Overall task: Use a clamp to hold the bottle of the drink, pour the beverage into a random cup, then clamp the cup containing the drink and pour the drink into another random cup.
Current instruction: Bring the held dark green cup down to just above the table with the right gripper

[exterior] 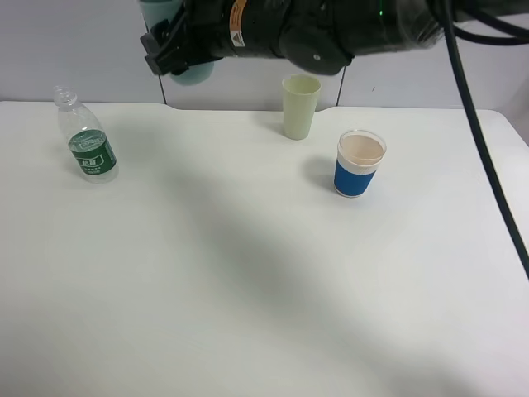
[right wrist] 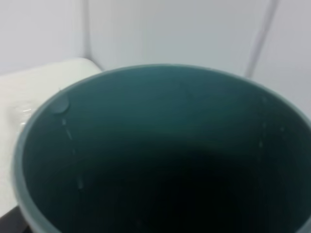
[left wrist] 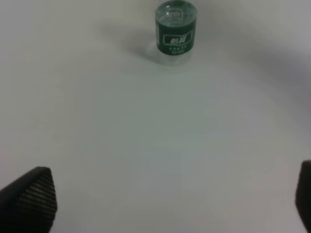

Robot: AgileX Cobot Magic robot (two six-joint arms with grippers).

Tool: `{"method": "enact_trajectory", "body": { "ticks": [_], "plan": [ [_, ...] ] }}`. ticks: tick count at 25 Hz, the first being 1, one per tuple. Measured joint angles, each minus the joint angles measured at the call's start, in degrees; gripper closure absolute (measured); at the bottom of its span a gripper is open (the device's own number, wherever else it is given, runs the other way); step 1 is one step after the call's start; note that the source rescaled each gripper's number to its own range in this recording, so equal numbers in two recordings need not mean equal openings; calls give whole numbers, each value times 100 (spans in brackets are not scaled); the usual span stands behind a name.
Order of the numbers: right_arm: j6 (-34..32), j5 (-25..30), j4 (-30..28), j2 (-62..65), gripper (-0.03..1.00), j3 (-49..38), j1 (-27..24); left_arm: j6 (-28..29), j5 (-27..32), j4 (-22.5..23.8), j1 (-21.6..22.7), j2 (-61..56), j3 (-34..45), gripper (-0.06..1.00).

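On the white table the bottle stands far left. The yellow-green tumbler stands at the far middle, the blue-and-white cup near it on the right. The right gripper holds the teal tumbler high above the far edge.

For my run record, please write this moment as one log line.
right gripper: holds teal cup, raised | left gripper: open, empty | bottle: upright on table | yellow-green cup: upright

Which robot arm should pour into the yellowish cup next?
The right. Its gripper already holds the teal cup up in the air, while the left gripper is open near the bottle.
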State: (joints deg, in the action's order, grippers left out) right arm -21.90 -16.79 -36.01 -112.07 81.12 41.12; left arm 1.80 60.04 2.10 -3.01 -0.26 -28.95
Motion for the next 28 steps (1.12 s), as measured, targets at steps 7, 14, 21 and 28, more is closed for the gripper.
{"method": "enact_trajectory", "body": {
  "ticks": [7, 14, 21, 28],
  "plan": [
    [347, -644, 244, 1, 94, -1075, 0, 0, 0, 0, 0, 0, 0, -6],
    [909, -1332, 395, -51, 94, -1699, 0, 0, 0, 0, 0, 0, 0, -6],
    [1386, -2387, 1119, -692, 94, -2042, 0, 0, 0, 0, 0, 0, 0, -6],
    [1663, -2723, 1184, -1196, 94, -2042, 0, 0, 0, 0, 0, 0, 0, -6]
  ]
}}
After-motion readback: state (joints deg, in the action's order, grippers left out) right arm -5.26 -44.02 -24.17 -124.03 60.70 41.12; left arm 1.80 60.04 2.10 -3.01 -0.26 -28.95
